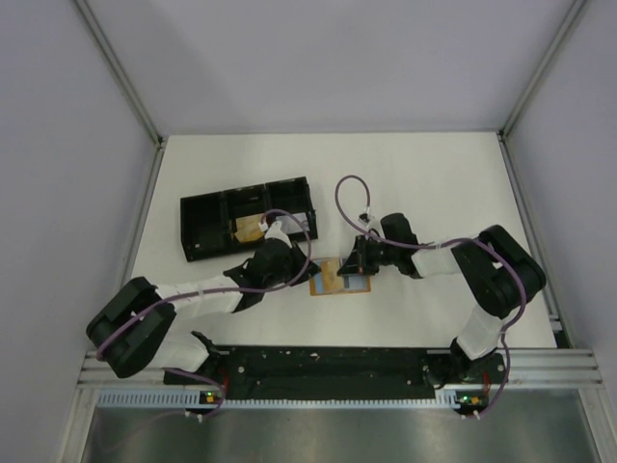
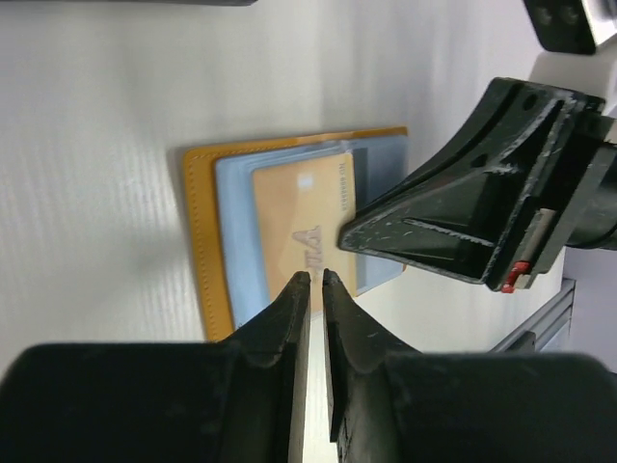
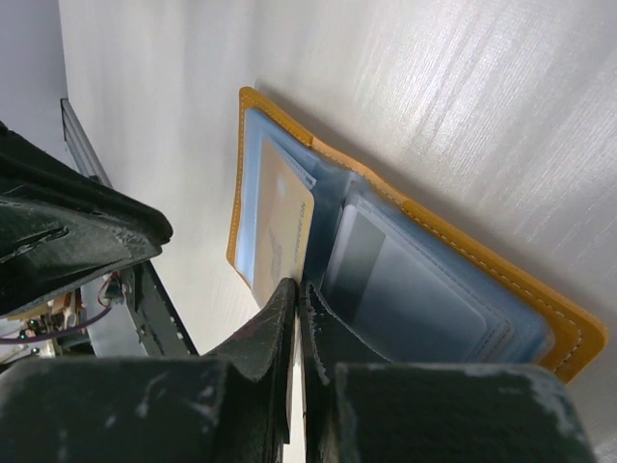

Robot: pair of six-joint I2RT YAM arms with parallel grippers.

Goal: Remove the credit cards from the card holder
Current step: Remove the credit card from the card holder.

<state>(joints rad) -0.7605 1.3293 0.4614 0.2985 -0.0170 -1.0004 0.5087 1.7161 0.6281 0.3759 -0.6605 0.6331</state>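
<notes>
Left gripper (image 2: 313,278): jaws a narrow slit apart, nothing between them, tips at the edge of the gold credit card (image 2: 304,227). Card holder (image 1: 337,280) lies open on the table (image 1: 434,183) between both grippers, gold credit card in its pocket. Right gripper (image 3: 297,286): jaws closed, tips touching that card.

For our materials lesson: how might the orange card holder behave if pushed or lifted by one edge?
The card holder lies flat and thin, so it probably slides, not tips. Its folding stitched cover would likely flop when lifted.

one card holder (image 2: 201,241), one tray (image 1: 205,228)
</notes>
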